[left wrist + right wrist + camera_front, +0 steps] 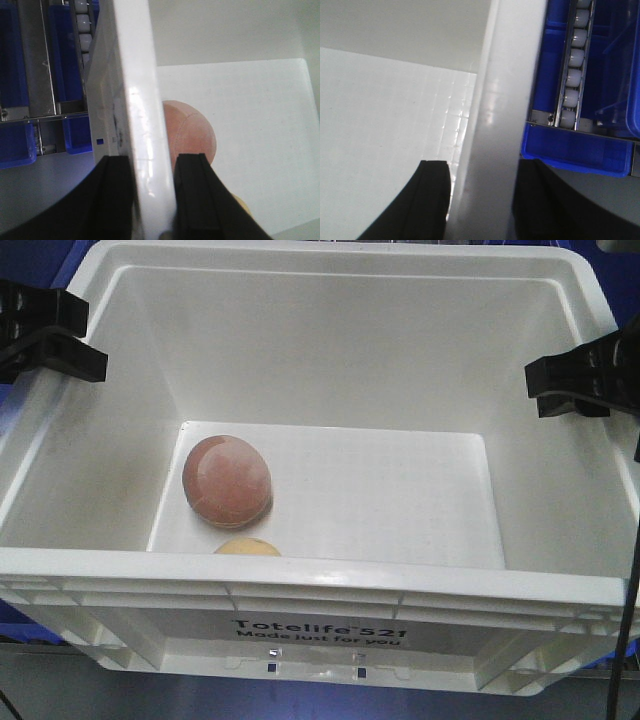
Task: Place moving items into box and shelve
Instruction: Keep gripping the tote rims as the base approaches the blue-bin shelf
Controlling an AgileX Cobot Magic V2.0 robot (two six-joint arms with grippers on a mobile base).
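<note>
The white box (pixel 330 575) with black "Totelife 521" print fills the front view. Inside it, at the near left of the floor, lies the reddish-pink ball (pixel 227 481), and the pale yellow object (pixel 247 547) peeks over the near rim just in front of it. My left gripper (pixel 60 340) clamps the left rim. In the left wrist view its black fingers straddle the box wall (pixel 135 75), left gripper (pixel 152 157) shut on it, with the ball (pixel 192 130) just inside. My right gripper (pixel 565 380) straddles the right rim (pixel 510 75), right gripper (pixel 485 162) shut on it.
Blue plastic bins (pixel 15 145) and a roller rail (pixel 82 25) lie outside the box on the left. On the right, another blue bin (pixel 575 150) and a line of white rollers (pixel 572 65) sit close to the box wall.
</note>
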